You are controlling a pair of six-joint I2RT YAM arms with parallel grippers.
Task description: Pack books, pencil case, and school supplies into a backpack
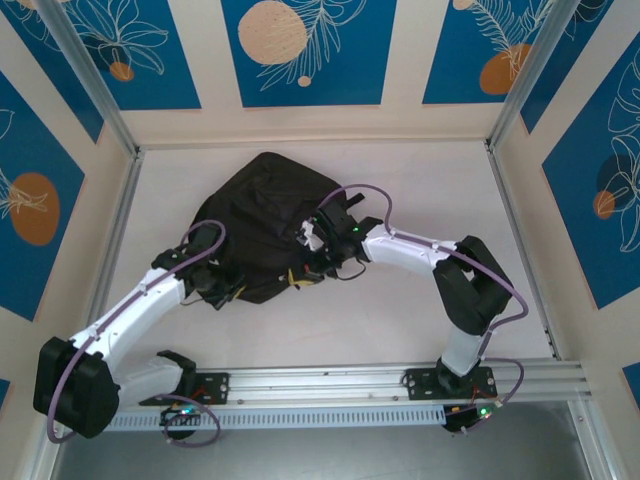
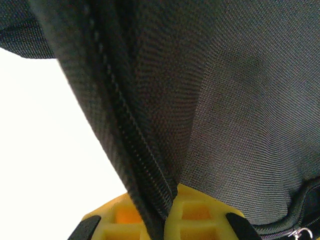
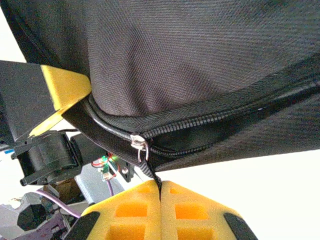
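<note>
The left gripper [image 2: 167, 212] has its yellow pads pressed together on a fold of black woven fabric with a zip seam running through it. The right gripper [image 3: 160, 200] is likewise clamped, on the fabric tab of the small metal zip pull [image 3: 140, 147]. Both pinches belong to the large soft black fabric backpack [image 1: 265, 215], which lies slumped on the white table [image 1: 420, 310], between the two grippers and stretching away beyond them. Each hold looks shallow, so if the arms draw apart the cloth may slide out of the pads, or the whole limp bag may drag instead of opening. The bag is crumpled. Its long axis seems to run from the grippers toward the far wall, with the zipped edge facing them.
</note>
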